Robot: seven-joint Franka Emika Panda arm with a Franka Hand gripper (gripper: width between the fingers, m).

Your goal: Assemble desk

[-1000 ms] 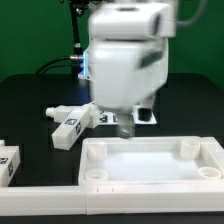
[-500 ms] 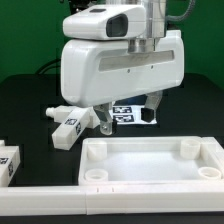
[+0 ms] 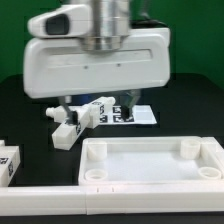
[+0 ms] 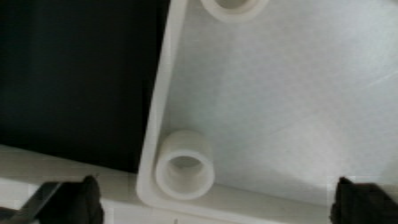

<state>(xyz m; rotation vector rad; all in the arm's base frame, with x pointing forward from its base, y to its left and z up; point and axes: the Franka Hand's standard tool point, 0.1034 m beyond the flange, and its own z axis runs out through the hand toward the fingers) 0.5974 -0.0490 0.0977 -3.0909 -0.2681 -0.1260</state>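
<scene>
Hanging above the black table (image 3: 20, 108), the big white robot gripper (image 3: 96, 104) has its two dark fingers (image 3: 63, 103) spread wide apart, and nothing is pinched between them. The exterior view shows the white plastic rectangular tabletop panel (image 3: 150, 165) with a raised rim lying flat at the front, hollow side up, with round corner sockets (image 3: 96, 173). Behind it, under the gripper, white square-section legs (image 3: 72, 127) with black-and-white square tags lie close together on the table. One more tagged white leg (image 3: 7, 163) lies at the edge on the exterior view's left, well apart from the others. A thin flat white marker board (image 3: 137, 114) lies on the table behind the tabletop panel, partly hidden by the gripper. A long white border rail (image 3: 40, 200) runs along the front, and the tabletop panel sits right against it. Only the exterior view shows the legs, the marker board and the whole gripper body. The wrist view looks closely at one end of the tabletop panel (image 4: 285, 100). It shows the smooth inside floor, the raised rim and one round socket (image 4: 183, 172) in full, while a second socket (image 4: 235, 5) is cut off by the picture's edge. In that view only the black tips of the fingers (image 4: 71, 198) show. They are far apart, so the gripper (image 4: 217, 200) is empty.
</scene>
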